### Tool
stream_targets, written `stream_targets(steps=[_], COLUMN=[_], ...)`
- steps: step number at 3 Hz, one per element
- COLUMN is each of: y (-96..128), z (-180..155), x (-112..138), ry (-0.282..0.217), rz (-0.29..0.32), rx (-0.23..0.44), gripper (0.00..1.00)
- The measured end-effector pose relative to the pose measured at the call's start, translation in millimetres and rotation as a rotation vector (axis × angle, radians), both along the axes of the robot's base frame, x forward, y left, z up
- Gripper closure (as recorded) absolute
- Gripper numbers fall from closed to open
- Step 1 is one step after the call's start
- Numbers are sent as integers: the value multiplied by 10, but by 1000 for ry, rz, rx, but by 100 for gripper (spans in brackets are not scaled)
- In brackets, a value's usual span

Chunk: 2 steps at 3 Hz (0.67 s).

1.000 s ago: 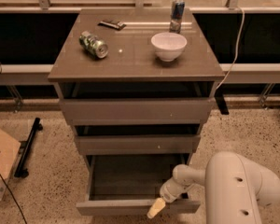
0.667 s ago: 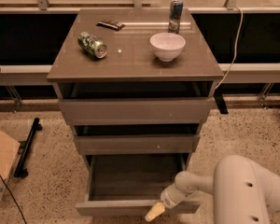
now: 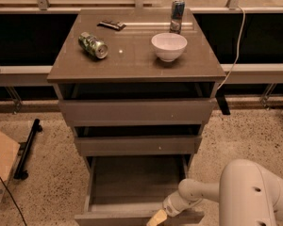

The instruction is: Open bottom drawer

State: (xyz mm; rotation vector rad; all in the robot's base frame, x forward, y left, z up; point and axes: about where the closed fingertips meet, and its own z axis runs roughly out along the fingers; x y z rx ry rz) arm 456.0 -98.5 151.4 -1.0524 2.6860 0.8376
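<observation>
A grey-brown bench with three drawers stands on a speckled floor, in front of a low window ledge. The white arm of the robot fills the lower right corner and reaches to the left, toward the front of the bench.

The top drawer is the widest one, and a dark gap shows above its front. The middle drawer below it is a little narrower and has a small white speck on its front. The bottom drawer is about as wide as the middle one. It stands far out of the bench, so its shallow bare box is seen from above, and its plain front lies at the lower edge of the view.

A cardboard box is on the floor at the left, with a black stand lying beside it. A white cable hangs down at the right of the bench.

On the bench a white bowl sits right of the middle. The gripper is at the right part of the bottom drawer's front; one pale yellow tip touches the upper edge, and I cannot tell if the gripper is open or closed. A green can lies on its side at the left, well apart from the bowl. A blue can stands upright just behind the bowl. The labels of both cans cannot be read. A flat dark thing lies at the back left.
</observation>
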Motion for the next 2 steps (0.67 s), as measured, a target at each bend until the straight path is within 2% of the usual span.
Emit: stream_targets(steps=[1,2], y=[38,35], z=[28,11], x=[-178,-246], ry=[3,4], rz=[-63,-77], rx=[25,28], gripper=[0,0])
